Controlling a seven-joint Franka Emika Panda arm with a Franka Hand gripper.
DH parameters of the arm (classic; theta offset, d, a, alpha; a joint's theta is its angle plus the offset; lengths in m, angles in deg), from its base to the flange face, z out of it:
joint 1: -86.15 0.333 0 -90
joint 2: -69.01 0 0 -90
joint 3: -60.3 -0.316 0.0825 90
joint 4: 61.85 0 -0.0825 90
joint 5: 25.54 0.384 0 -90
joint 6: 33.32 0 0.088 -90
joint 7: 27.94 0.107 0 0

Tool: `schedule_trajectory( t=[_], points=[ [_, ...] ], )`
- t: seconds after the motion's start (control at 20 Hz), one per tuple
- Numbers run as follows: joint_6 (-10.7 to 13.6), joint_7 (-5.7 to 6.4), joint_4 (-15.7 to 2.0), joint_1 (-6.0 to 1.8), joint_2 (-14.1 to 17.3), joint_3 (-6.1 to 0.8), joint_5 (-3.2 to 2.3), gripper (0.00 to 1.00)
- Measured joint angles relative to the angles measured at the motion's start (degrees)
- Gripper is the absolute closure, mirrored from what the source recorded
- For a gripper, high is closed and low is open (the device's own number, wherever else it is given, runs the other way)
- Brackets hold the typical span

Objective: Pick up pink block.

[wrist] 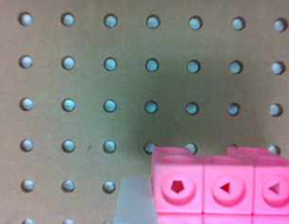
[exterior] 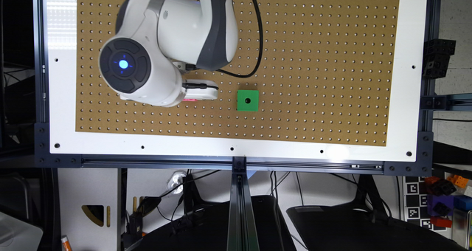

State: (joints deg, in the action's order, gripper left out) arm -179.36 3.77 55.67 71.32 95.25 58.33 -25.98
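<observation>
The pink block (wrist: 223, 186) looms very close in the wrist view, a bright pink brick with round sockets along its side, held in the gripper above the brown pegboard (wrist: 88, 84). In the exterior view only a thin pink sliver of the pink block (exterior: 188, 100) shows under the white gripper (exterior: 197, 93), which sits directly over it, left of the board's middle. The arm's wrist and elbow hide most of the block there. The gripper holds the block.
A green cube (exterior: 247, 100) with a single dark hole stands on the pegboard (exterior: 313, 59) just to the exterior view's right of the gripper. A black cable (exterior: 258, 40) loops from the arm above it. A white border frames the board.
</observation>
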Motion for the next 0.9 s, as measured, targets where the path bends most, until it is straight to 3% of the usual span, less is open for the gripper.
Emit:
schedule_trajectory(
  t=[0.15,0.35,0.9],
  points=[
    [1.4,0.00,-0.03,0.00,-1.4,0.00,0.00,1.00],
    [6.9,0.00,0.01,0.00,-6.8,0.00,0.00,1.00],
    [17.8,0.00,-0.28,0.02,-18.5,-0.03,0.06,1.00]
  ],
)
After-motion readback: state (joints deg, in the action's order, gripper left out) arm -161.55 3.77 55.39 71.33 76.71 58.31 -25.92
